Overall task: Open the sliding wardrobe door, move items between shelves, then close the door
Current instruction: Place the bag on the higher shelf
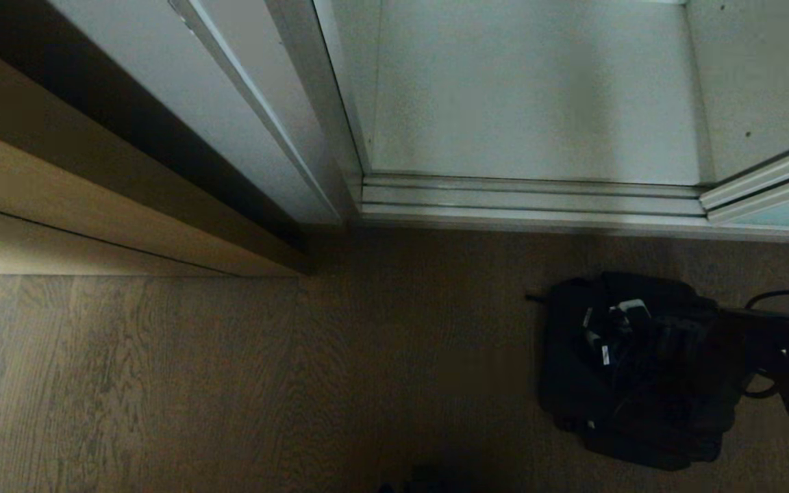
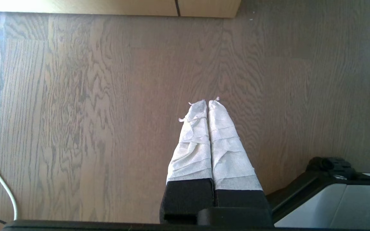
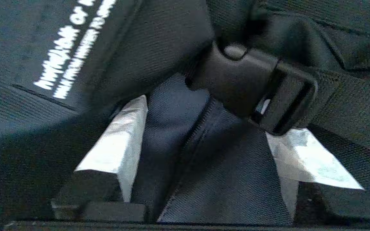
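Black fabric bag [image 1: 631,373]: I see it lying on the wood floor [image 1: 230,383] just before the wardrobe's silver bottom track [image 1: 531,198], beside the frosted sliding door [image 1: 788,209]. Right gripper [image 3: 204,128]: pressed into the bag, fingers spread either side of a strap fold near a black buckle [image 3: 252,83]. Left gripper [image 2: 208,106]: clenched, empty, above floor.
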